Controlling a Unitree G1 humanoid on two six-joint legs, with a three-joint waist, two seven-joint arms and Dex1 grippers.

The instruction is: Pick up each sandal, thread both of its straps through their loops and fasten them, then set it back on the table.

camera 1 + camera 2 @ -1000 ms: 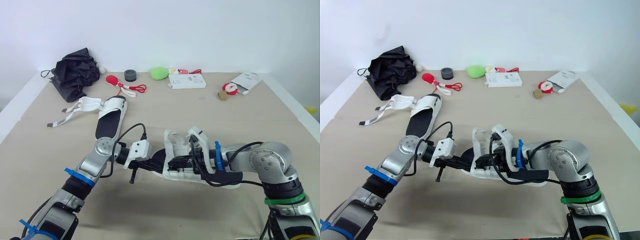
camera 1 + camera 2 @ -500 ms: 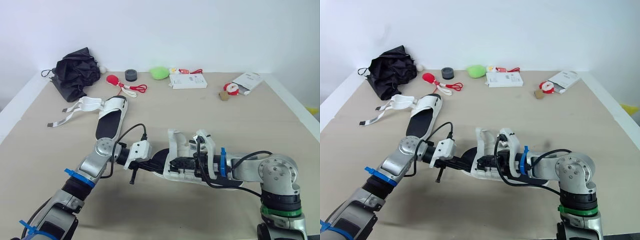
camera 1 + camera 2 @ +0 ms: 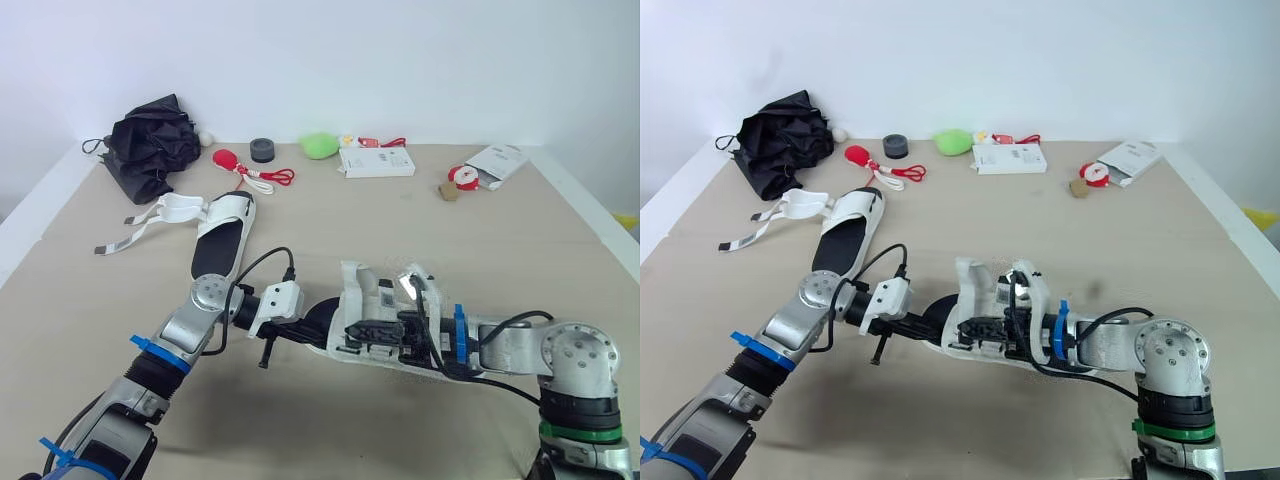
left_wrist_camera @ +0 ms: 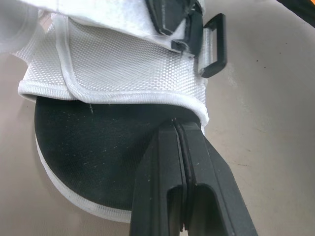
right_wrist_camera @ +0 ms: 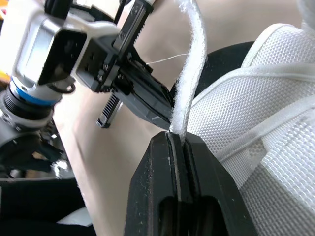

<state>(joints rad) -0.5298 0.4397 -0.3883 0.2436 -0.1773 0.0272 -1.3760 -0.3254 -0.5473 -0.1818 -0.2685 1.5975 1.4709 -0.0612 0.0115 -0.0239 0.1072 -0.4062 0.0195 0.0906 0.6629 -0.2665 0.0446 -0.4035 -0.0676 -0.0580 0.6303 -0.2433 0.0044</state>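
Although the beige surface and the black umbrella at its far left corner lie as they did a second ago, the right arm has swung its elbow outward and lower, toward the robot's right. The left arm has kept its place. Between the two arms, in the middle of the surface, the near sandal lies on its sole, having stayed in place. The far sandal rests well apart, beyond the left arm, its straps unfastened and splayed toward the umbrella; it has not moved. The left tool is squeezed together on the near sandal, where the black footbed meets the white mesh upper. The right tool is likewise pressed closed, pinching a white strap that rises from between its fingers beside the mesh. A black loop hangs at the side of the upper, with no strap passing through it.
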